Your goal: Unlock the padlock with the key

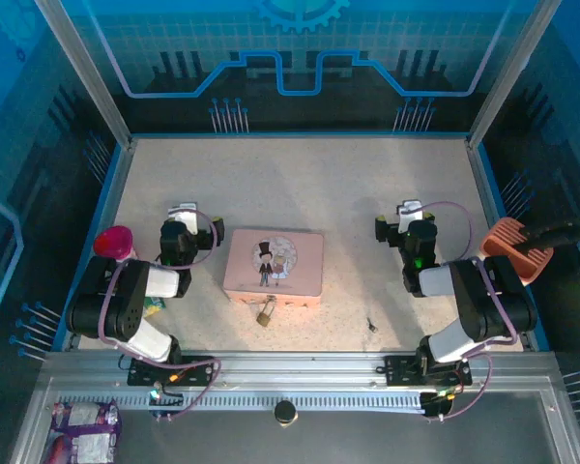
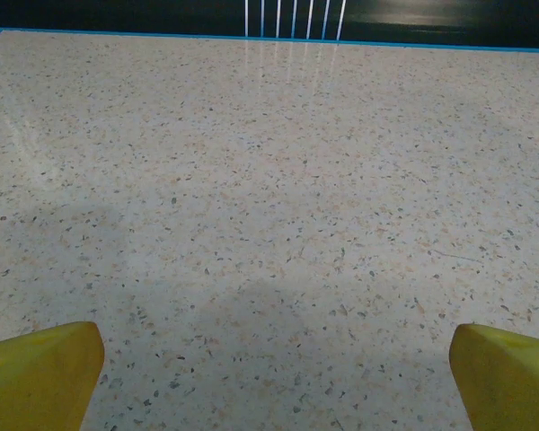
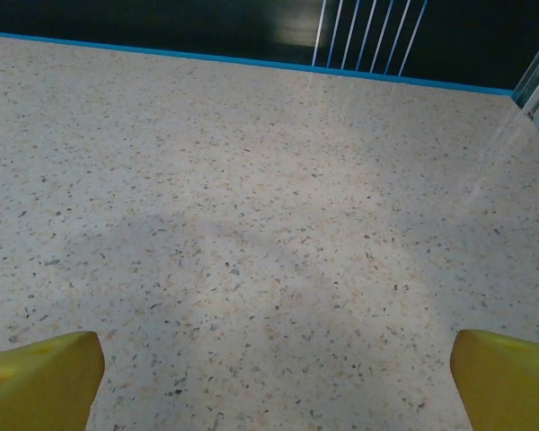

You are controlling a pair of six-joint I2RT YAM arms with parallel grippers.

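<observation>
Left gripper [image 1: 183,211] and right gripper [image 1: 409,210] both spread wide, empty.
The thin key [image 1: 371,325], lying flat, could skid away when pinched; the padlock [image 1: 266,314] could twist aside.

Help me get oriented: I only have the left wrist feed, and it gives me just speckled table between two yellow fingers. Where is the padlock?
Observer: In the top view, the padlock sits at the middle of the near edge of the pink box.
Operator: Where is my left gripper relative to that box?
Observer: The left gripper is to the left of the box and points toward the far side, away from the padlock.
Operator: And the key?
Observer: The key lies on the table to the right of the padlock, apart from the box.
</observation>
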